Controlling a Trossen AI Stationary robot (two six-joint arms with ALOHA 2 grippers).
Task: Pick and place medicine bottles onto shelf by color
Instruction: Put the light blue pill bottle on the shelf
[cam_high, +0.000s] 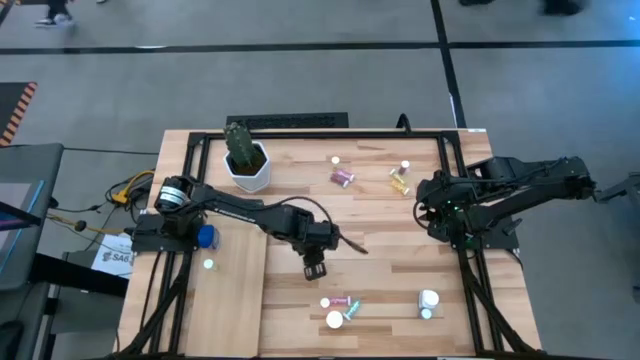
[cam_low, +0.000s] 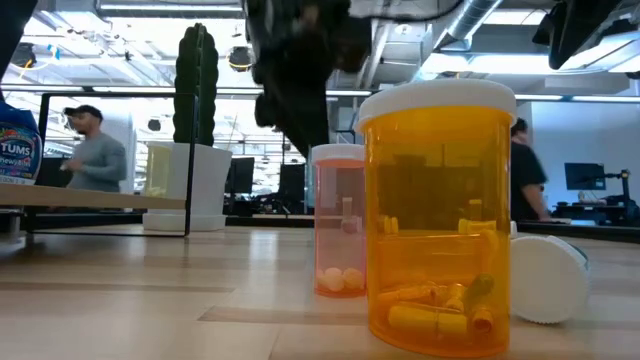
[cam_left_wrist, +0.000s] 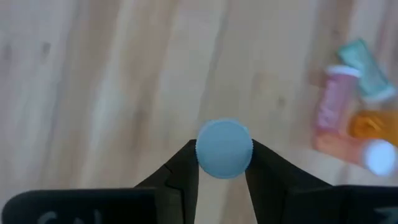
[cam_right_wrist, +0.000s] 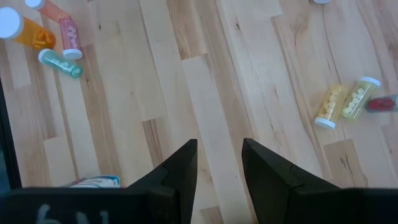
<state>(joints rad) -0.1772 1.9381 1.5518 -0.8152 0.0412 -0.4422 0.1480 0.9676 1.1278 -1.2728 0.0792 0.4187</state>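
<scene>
Gripping: left gripper clenches one white-capped bottle, frame centre.
Right gripper: released, right edge.
Near cluster: amber bottle, pink bottle, teal bottle.
Shelf: lower left.

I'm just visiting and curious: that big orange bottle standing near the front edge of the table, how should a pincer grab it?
Come from straight above and close on the round sides of the orange bottle just under its white cap. It stands upright, so the sides are free. Keep the fingers clear of the pink bottle close beside it.
</scene>
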